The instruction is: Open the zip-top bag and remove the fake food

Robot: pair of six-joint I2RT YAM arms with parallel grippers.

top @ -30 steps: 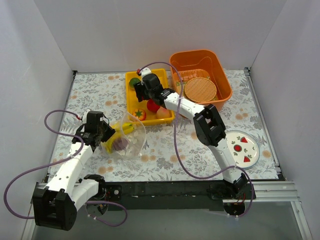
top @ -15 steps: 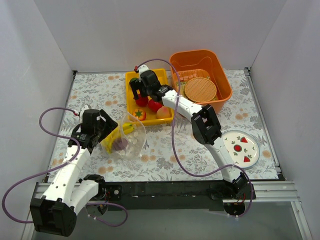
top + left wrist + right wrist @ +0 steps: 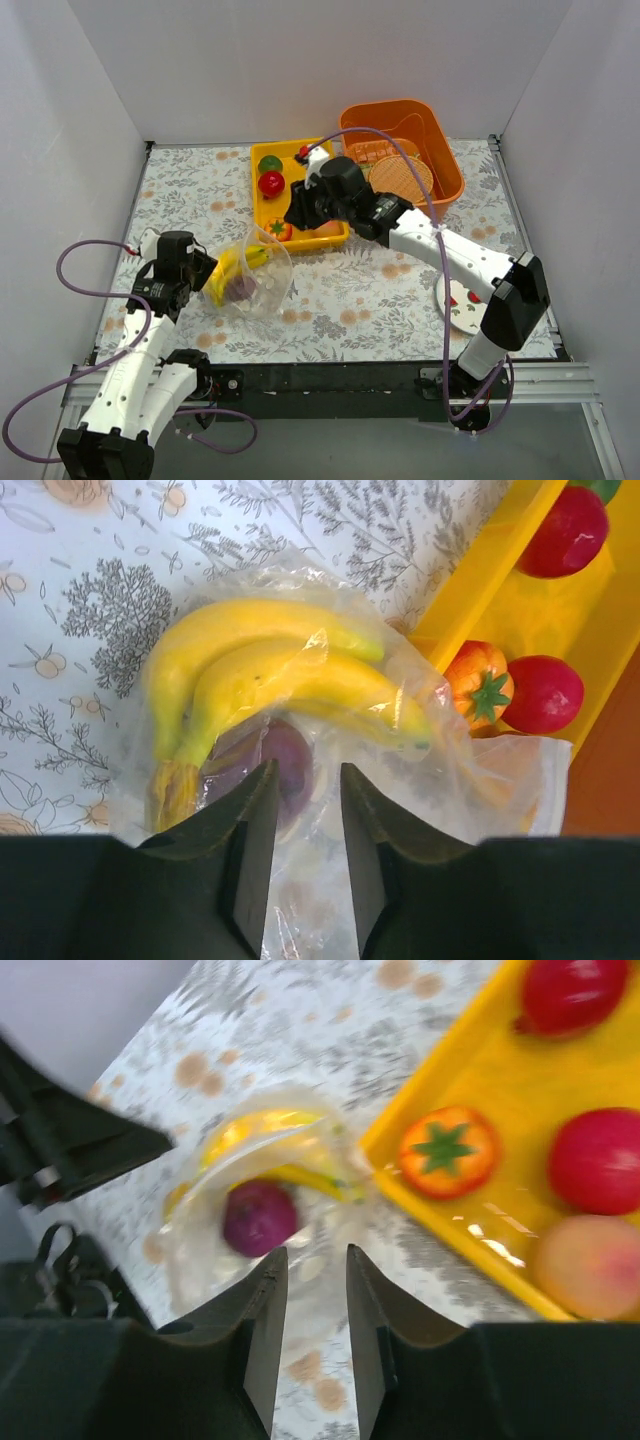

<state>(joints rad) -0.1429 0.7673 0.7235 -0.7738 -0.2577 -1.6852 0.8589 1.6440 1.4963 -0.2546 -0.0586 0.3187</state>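
Observation:
The clear zip-top bag (image 3: 268,285) lies on the floral cloth, mouth open toward the yellow tray (image 3: 256,200). Inside it are yellow bananas (image 3: 232,268) and a purple fruit (image 3: 239,290); both show in the left wrist view, bananas (image 3: 260,650) and purple fruit (image 3: 290,765). My left gripper (image 3: 205,272) is at the bag's left end, jaws apart, with bag plastic (image 3: 480,770) showing between them. My right gripper (image 3: 297,215) is open and empty above the tray's near edge. The tray holds two red fruits (image 3: 575,990), an orange one (image 3: 445,1150), a peach one (image 3: 590,1265) and a green one (image 3: 270,163).
An orange bin (image 3: 385,105) at the back right holds a tan woven disc (image 3: 400,178). A white plate with red marks (image 3: 468,305) lies at the right, partly under the right arm. Grey walls close in the left, back and right.
My right gripper has moved away from a red fruit at the back of the tray and swung to the tray's near edge. My left arm has drawn back slightly; the bag has stayed put.

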